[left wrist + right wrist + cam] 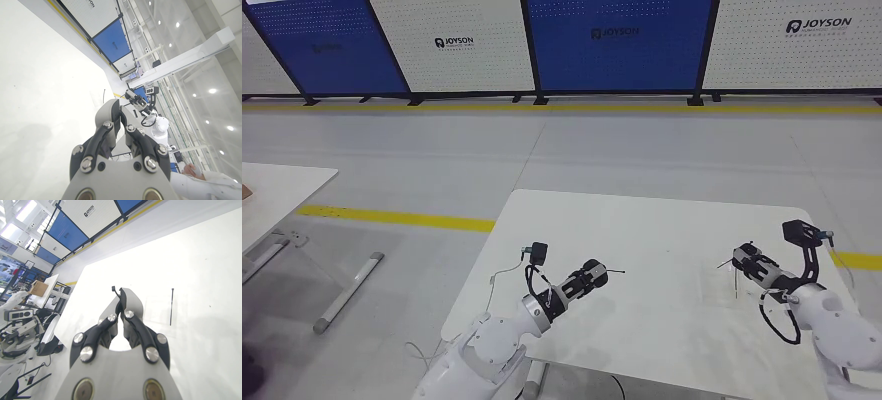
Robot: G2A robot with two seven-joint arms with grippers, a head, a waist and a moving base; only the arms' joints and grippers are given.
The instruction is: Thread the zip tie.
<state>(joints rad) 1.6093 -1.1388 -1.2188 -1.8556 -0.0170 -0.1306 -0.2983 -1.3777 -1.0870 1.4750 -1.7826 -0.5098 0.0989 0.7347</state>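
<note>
My right gripper (739, 262) (119, 294) hovers over the right part of the white table (662, 230), shut on a black zip tie (114, 290). The tie's square head pokes out past the fingertips. A second black zip tie (171, 307) (735, 287) (104, 96) lies straight and flat on the table just beside that gripper. My left gripper (600, 268) (120, 103) is shut near the table's left-middle, pointing toward the right gripper (129, 94). In the top view a thin dark line (615, 270) runs on from its tip. I cannot tell whether that line is held.
The loose tie lies within a faint rectangular outline (158, 313) on the tabletop. A few small dark specks (72, 77) dot the surface. Another white table (282, 185) stands off to the left across bare floor. Blue and white panels (622, 45) line the back.
</note>
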